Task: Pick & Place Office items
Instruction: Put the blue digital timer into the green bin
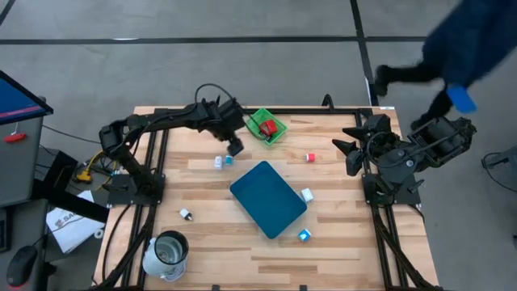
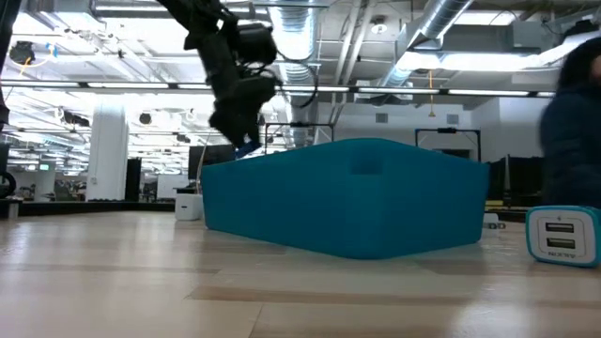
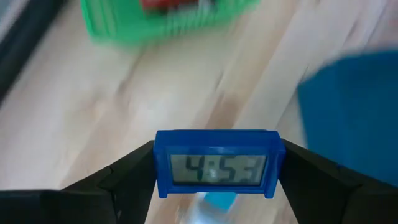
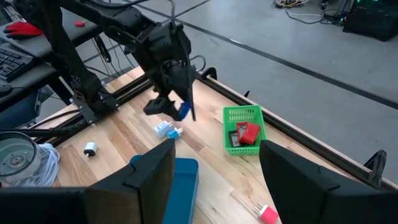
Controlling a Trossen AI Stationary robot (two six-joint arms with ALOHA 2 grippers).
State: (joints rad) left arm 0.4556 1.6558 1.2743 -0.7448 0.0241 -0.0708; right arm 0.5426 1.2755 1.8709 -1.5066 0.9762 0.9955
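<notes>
High view: the left end effector (image 1: pixel 234 147) hangs over the table (image 1: pixel 202 202) between the green basket (image 1: pixel 260 122) and the teal bin (image 1: pixel 268 199), its fingers clamped on a small blue clock (image 1: pixel 235 149). In the left wrist view that blue clock (image 3: pixel 216 163) sits squarely between the two dark fingers (image 3: pixel 127 177), its grey display facing the camera, with the green basket (image 3: pixel 161 18) blurred beyond it and the teal bin (image 3: pixel 354 112) off to one side. The right wrist view shows the left end effector (image 4: pixel 174 107) lifted clear of the wood, the blue clock (image 4: pixel 183 110) pinched at its tip. Just below it on the table lies a white-and-blue block (image 1: pixel 223 161) with a second piece touching it. A red piece (image 1: pixel 269 127) lies inside the green basket. Another small red item (image 1: pixel 309 157) rests on the table well to the right of the basket. Two more white-and-blue blocks (image 1: pixel 307 194) (image 1: pixel 304 235) sit beside the teal bin's right edge and lower corner. A tiny white-and-black piece (image 1: pixel 185 214) lies alone on the left part of the table, near a metal cup (image 1: pixel 166 255) at the front left corner. The right end effector (image 1: pixel 349 147) waits at the table's right edge, fingers apart. A person in dark clothing (image 1: pixel 460 40) stands beyond the far right corner
</notes>
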